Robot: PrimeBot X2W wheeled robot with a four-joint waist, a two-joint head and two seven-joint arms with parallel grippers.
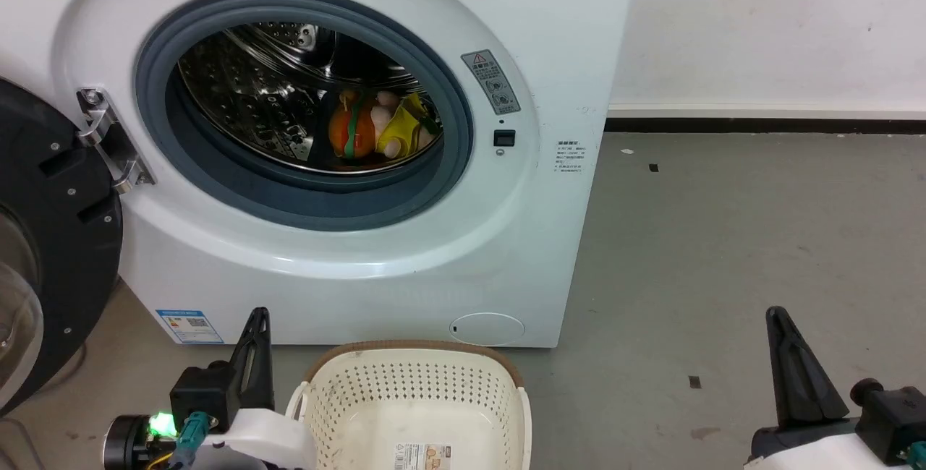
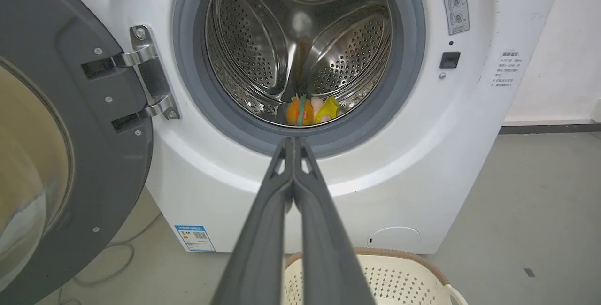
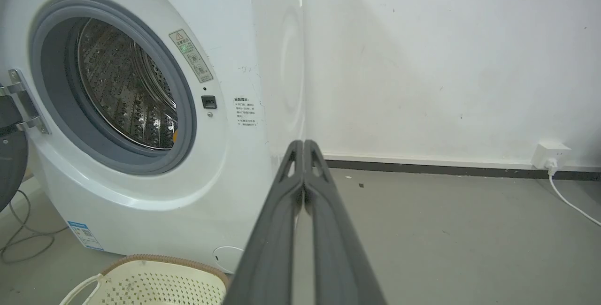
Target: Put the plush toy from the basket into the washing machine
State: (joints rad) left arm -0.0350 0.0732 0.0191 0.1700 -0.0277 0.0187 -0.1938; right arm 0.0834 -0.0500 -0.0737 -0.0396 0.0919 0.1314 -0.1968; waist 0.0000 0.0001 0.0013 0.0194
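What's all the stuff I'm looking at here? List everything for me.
washing machine: one, white, standing on the grey floor
door: one, dark, swung open at left
plush toy: one, orange, pink and yellow, inside the drum
basket: one, cream with brown rim, on the floor before the machine
wall plug: one, white, low on the wall
left end effector: one, dark, shut, lower left
right end effector: one, dark, shut, lower right
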